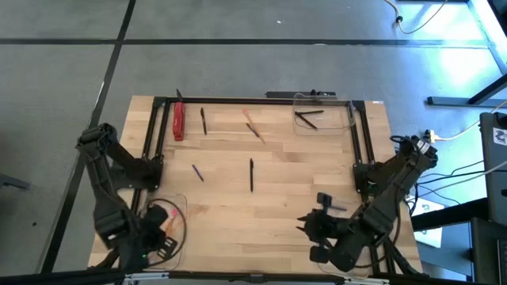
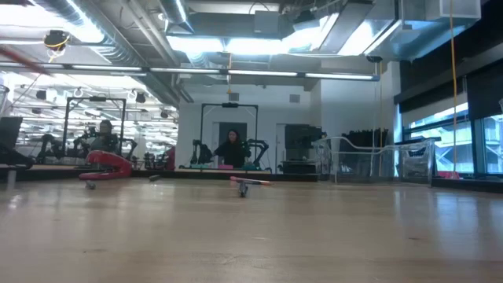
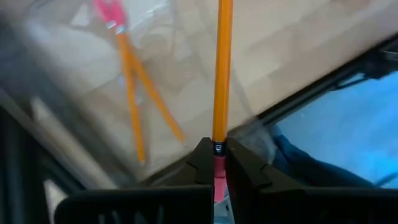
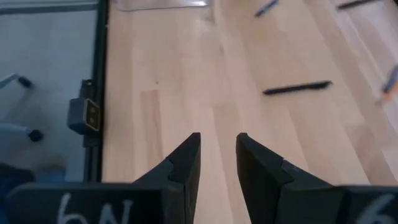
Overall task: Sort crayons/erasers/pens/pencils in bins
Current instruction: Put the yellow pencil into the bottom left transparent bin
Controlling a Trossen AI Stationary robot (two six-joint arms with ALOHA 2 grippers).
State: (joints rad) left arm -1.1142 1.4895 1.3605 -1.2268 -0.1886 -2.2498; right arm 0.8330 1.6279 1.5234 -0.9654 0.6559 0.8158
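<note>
Left wrist view: my left gripper pinches a pencil, its length pointing straight ahead over the bin holding two pencils; my right gripper waits, fingers spread.

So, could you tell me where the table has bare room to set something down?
Free: the wood between the long black pen and the right gripper. Crowded: the far edge, with a red object, pencils and the far bin.

My left arm folds back to the table's near left corner, its gripper clamped on a pencil. My right arm rests at the near right corner, its gripper parted and holding nothing.
</note>
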